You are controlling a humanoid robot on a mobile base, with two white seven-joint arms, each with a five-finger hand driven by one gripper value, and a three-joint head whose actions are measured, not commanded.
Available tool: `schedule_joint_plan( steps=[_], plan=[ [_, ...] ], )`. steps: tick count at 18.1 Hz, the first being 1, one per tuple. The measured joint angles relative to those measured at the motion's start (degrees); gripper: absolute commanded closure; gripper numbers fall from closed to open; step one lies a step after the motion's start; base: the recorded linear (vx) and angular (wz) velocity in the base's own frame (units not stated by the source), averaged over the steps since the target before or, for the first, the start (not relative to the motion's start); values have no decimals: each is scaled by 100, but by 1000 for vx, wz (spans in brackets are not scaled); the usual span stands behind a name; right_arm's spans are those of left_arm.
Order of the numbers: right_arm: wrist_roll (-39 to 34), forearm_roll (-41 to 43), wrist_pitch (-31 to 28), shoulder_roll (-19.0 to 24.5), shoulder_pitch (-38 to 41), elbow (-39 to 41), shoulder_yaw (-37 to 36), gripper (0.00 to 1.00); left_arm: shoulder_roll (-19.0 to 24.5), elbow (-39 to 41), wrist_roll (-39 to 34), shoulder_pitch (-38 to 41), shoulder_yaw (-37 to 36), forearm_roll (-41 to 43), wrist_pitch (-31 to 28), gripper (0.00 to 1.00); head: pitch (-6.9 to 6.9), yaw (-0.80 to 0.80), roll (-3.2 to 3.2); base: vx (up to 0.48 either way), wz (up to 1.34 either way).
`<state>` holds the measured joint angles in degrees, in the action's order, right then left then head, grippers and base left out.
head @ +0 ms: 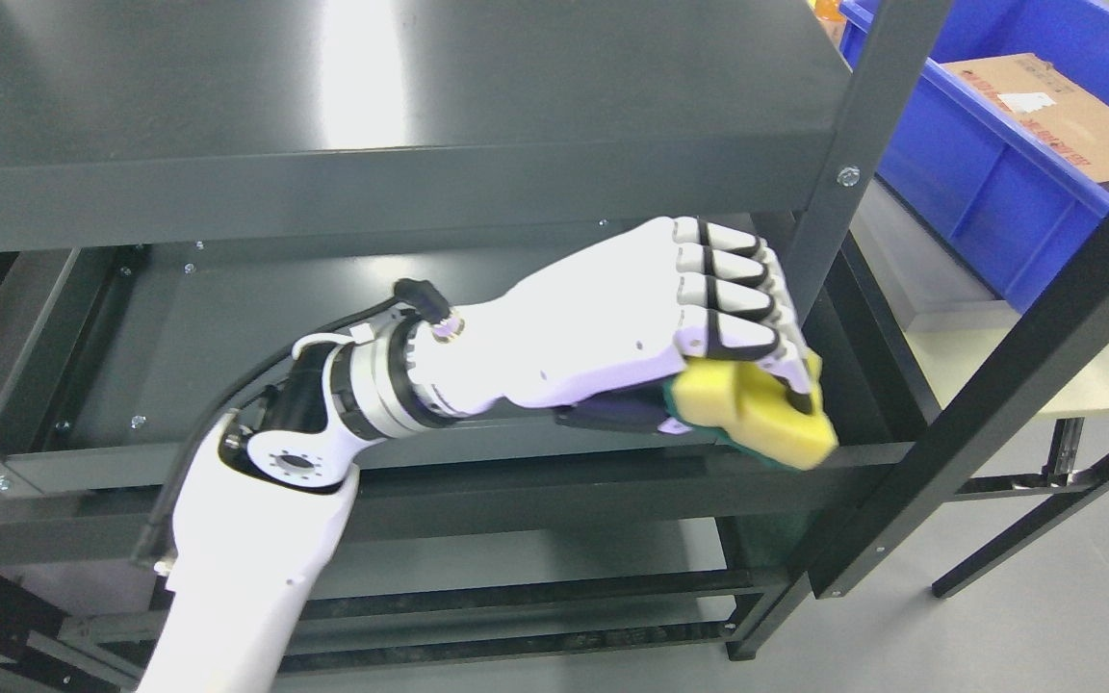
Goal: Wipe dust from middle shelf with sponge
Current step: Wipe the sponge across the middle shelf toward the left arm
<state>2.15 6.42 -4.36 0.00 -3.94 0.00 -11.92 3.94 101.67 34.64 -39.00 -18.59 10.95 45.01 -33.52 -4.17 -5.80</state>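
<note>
Head view: left hand (670, 337) clenched on yellow sponge (757, 409), fingers (737, 298) curled over its top. Pressed beneath them at middle shelf (227, 318) front edge, likely for wiping.

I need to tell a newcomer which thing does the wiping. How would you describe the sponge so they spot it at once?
Find the dark metal shelving unit. At its middle shelf's right front corner, the left hand grips the sponge: the only bright yellow block there, with a green underside.

Left hand (651, 327) grips a yellow sponge (757, 409), fingers curled over it. Sponge sits at the middle shelf (179, 337) front edge, toward 3 o'clock, beside the rack's upright post (843, 173).
</note>
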Motion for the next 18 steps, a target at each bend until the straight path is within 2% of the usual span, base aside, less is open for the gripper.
schedule_joint_plan(
  steps=[9,18],
  plan=[
    [0,0,0,0,0,0,-1,0,1282,1,-180,-54,395,-980,-2,99,0,0,0,10,25],
    [0,0,0,0,1,0,-2,0,2590,2,-222,-106,485,-1676,-3,99,0,0,0,-42,18]
  ],
)
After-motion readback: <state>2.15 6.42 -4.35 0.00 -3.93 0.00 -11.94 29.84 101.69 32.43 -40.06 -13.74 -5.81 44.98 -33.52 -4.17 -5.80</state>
